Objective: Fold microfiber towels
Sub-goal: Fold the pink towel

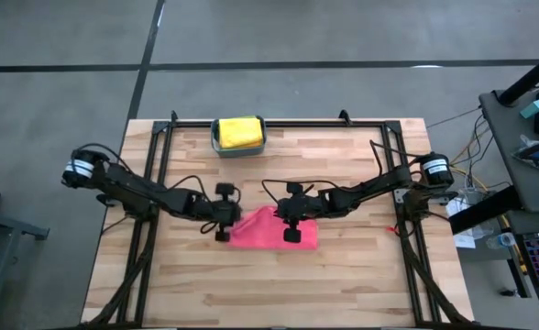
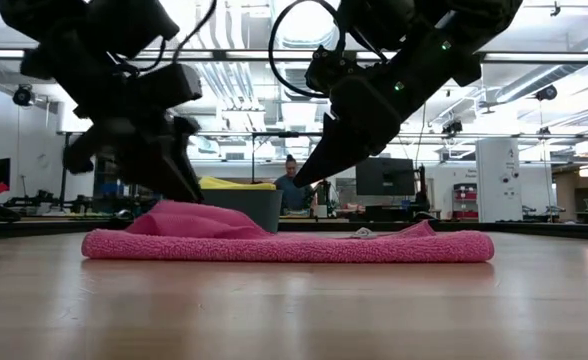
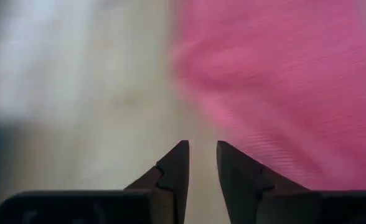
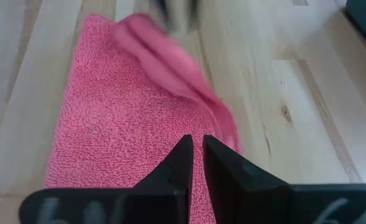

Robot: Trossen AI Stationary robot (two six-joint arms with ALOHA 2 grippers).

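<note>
My left gripper (image 1: 222, 223), jaws narrow and empty, sits centre-frame at the pink towel (image 1: 271, 230)'s raised corner; closing late, I'd miss it.

Two dark jointed arms, looping black cables, white-banded base motors, tapered black end effector fingers (image 3: 177, 168), green indicator lights.

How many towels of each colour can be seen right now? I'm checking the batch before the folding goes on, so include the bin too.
Pink towel, flat on the table: 1
Yellow towel, in the bin: 1
Teal bin: 1
Other towel colours: 0 in view
Total: 3 things, 2 of them towels
</note>
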